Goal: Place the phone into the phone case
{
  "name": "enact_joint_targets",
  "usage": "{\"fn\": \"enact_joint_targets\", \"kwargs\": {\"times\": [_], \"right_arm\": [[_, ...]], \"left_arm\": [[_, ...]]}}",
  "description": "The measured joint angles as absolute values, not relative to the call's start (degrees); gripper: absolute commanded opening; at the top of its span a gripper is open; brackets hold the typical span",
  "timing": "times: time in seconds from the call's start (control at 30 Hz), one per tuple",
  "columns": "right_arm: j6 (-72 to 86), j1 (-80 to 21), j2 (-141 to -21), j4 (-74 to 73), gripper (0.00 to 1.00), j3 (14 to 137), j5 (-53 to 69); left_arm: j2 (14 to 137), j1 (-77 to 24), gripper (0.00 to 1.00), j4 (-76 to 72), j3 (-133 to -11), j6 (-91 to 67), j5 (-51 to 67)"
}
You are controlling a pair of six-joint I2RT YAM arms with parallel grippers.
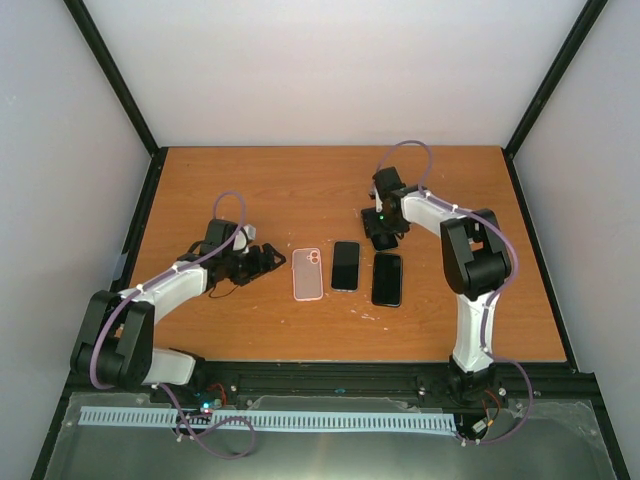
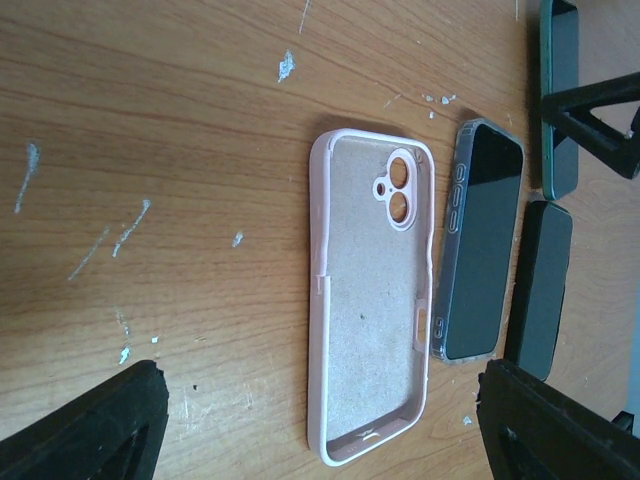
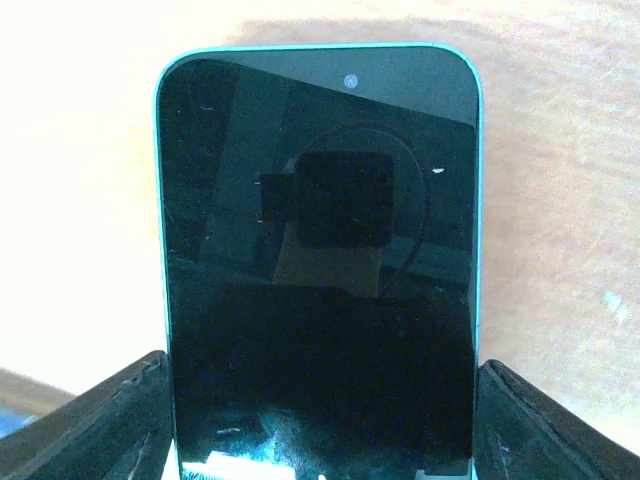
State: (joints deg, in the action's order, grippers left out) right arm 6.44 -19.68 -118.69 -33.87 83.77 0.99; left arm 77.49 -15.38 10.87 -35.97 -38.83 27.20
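barely started, by my reading: the pink phone case [image 2: 370, 310] lies hollow side up and holds nothing, near the middle of the desk [image 1: 250, 190] a little toward its near edge. the left claw [image 1: 268, 260] hovers just to its left, spread and carrying nothing. the right claw [image 1: 382, 240] is astride a teal phone [image 3: 320, 250] lying flat, screen up, further toward the far edge, fingers closed on its long edges, gripping it. a clear-cased phone [image 2: 480, 240] and a dark phone [image 2: 540, 285] lie beside the case. carrying and seating remain
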Motion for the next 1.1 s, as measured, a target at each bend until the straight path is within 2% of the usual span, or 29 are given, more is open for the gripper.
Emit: {"fn": "enact_joint_targets", "kwargs": {"times": [0.37,0.6,0.83,1.1], "right_arm": [[13.82,-26.33,-107.53,-34.85,0.59,77.76,2.2],[23.11,-33.19,-100.75,-32.03,0.59,69.87,4.99],[35.03,-40.95,-97.56,-24.56,0.58,63.4,8.25],[45.08,-47.27,-98.63,-16.45,0.58,63.18,8.54]], "left_arm": [[77.49,-15.35,0.86,10.68,-35.9,-38.85,27.73],[77.01,-14.94,0.86,10.26,-34.68,-38.96,27.94],[74.08,-10.24,0.86,9.08,-32.95,-39.11,29.91],[72.44,-7.81,0.87,9.04,-32.91,-38.89,31.14]]}}
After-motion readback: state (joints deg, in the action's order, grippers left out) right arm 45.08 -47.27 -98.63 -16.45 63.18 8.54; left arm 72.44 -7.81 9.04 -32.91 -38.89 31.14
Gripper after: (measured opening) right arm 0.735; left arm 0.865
